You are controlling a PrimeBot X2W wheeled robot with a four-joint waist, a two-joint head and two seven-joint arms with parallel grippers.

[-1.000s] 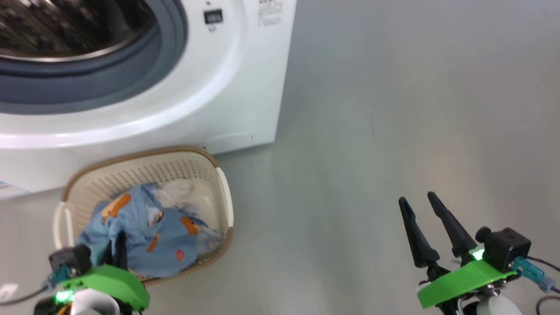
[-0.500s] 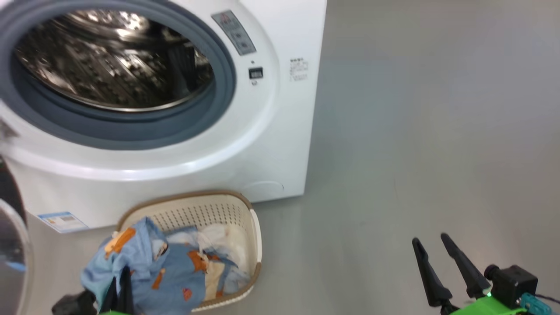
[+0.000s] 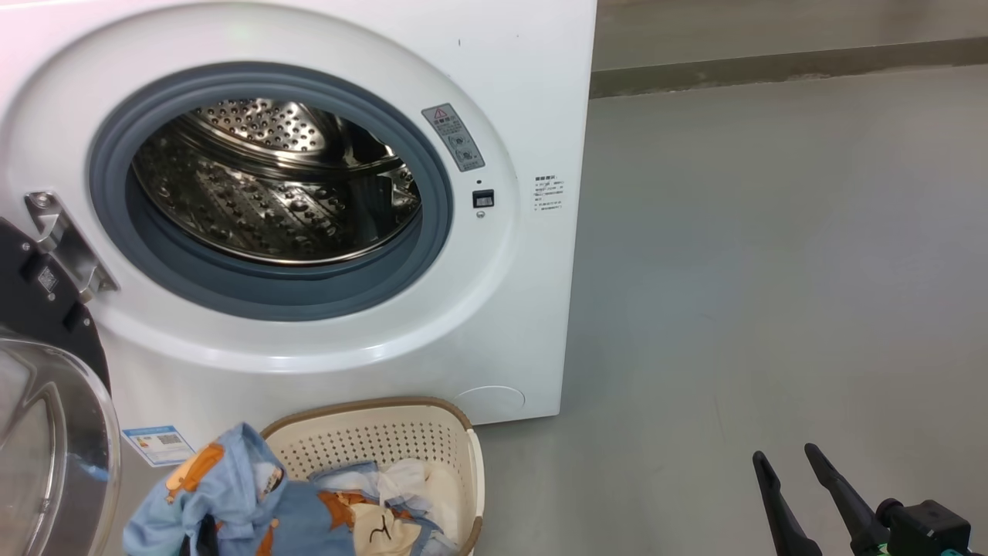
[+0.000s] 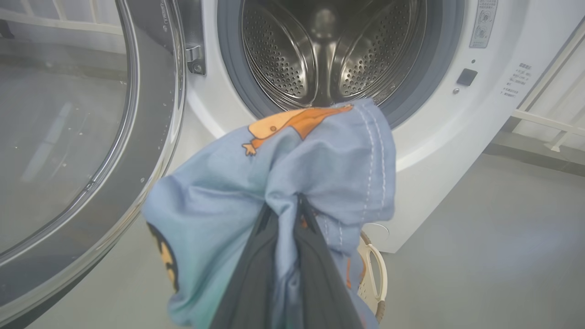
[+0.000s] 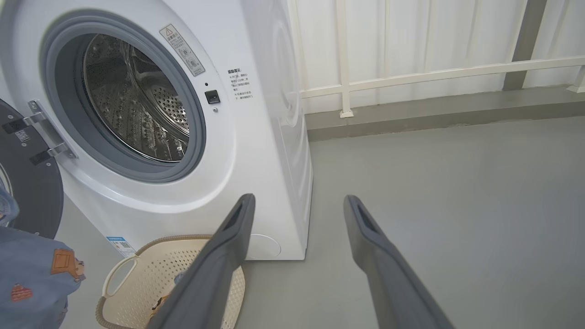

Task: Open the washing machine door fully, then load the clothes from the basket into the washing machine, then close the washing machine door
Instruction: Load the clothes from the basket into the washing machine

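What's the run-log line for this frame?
phase: loading | door: open | left pincer: shut on blue garment, held before drum | right pincer: open, idle | basket: cream cloth inside

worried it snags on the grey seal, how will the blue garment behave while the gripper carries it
Probably floppy: the blue garment bunches and droops around the left gripper. Likely light, since a small pinch holds it up. Loose folds may drag over the basket or grey seal.
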